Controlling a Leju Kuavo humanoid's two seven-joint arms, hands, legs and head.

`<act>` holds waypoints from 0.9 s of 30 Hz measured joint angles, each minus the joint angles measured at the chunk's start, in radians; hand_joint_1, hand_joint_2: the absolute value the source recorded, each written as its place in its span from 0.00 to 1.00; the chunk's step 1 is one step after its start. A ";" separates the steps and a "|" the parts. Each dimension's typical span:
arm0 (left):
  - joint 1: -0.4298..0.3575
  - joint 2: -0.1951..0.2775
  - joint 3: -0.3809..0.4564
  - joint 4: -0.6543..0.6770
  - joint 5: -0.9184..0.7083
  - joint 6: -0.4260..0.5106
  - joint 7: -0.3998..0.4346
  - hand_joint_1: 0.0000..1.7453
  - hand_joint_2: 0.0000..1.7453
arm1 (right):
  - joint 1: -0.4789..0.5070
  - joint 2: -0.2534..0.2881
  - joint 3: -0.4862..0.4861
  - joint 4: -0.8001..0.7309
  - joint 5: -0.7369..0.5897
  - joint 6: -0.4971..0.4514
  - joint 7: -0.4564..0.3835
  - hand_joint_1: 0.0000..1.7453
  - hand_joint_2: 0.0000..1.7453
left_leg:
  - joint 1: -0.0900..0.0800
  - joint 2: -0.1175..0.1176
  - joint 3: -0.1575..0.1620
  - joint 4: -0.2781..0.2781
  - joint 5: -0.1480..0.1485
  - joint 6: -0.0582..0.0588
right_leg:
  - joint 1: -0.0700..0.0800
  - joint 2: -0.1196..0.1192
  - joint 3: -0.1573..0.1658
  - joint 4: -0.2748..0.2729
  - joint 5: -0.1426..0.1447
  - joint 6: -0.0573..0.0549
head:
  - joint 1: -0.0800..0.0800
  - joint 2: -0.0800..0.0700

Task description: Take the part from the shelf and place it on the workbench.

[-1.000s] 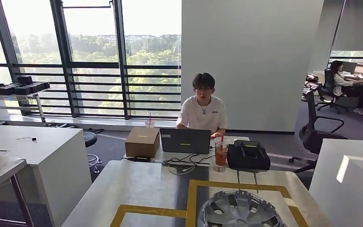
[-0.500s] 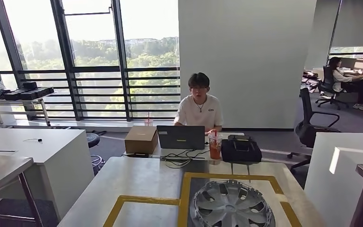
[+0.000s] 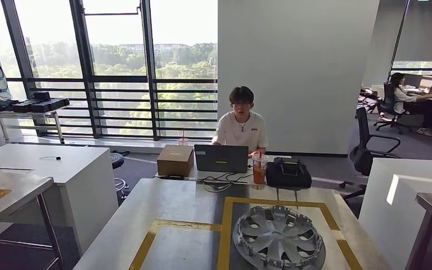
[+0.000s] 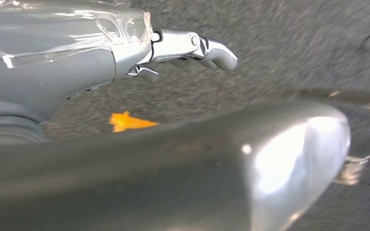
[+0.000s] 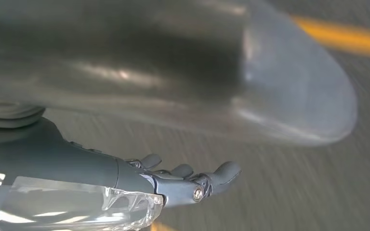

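Silver part [image 3: 279, 236] lies flat, face down, on workbench [image 3: 174, 208]; left hand [image 4: 125, 53], right hand [image 5: 139, 183] spread, holding nothing.

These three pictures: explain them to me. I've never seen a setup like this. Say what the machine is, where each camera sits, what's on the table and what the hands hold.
The machine is a walking humanoid robot with two silver arms, each ending in a hand.

The wide picture comes from a camera high on its body, looking forward and down. In front is a metal workbench marked with yellow tape. A silver hubcap lies on it. Beyond that, a person sits at a laptop, with a cardboard box, a cup of orange drink and a black bag beside it.

The other two pictures come from cameras at the wrists, looking past each hand toward the floor. The left hand and the right hand both hold nothing, fingers apart.
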 joint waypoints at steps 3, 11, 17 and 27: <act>-0.006 0.000 0.000 0.026 -0.059 -0.002 -0.020 0.00 0.00 | -0.003 -0.066 0.058 0.192 0.003 0.003 0.067 0.00 0.00 | 0.002 0.004 -0.046 0.033 0.020 -0.015 | -0.008 0.002 0.152 -0.196 0.030 0.018 | 0.001 0.000; -0.015 0.001 0.001 0.079 -0.201 0.000 -0.082 0.00 0.00 | -0.059 -0.244 0.146 0.710 0.005 -0.103 0.102 0.00 0.00 | 0.013 -0.003 -0.109 0.183 -0.108 -0.057 | -0.003 -0.004 0.146 -0.287 0.052 -0.050 | -0.006 -0.001; -0.016 0.001 0.000 0.106 -0.248 0.001 -0.100 0.00 0.00 | -0.060 -0.288 0.178 0.864 0.005 -0.123 0.105 0.00 0.00 | 0.009 -0.006 -0.001 0.227 -0.108 -0.041 | 0.009 -0.005 0.067 -0.278 0.116 -0.047 | -0.008 0.000; -0.032 0.005 0.000 0.135 -0.315 0.010 -0.093 0.00 0.00 | -0.091 -0.321 0.175 1.003 -0.020 -0.149 0.165 0.00 1.00 | -0.006 0.004 0.065 -0.010 -0.042 0.012 | 0.008 -0.001 -0.019 -0.107 0.010 -0.034 | -0.001 0.000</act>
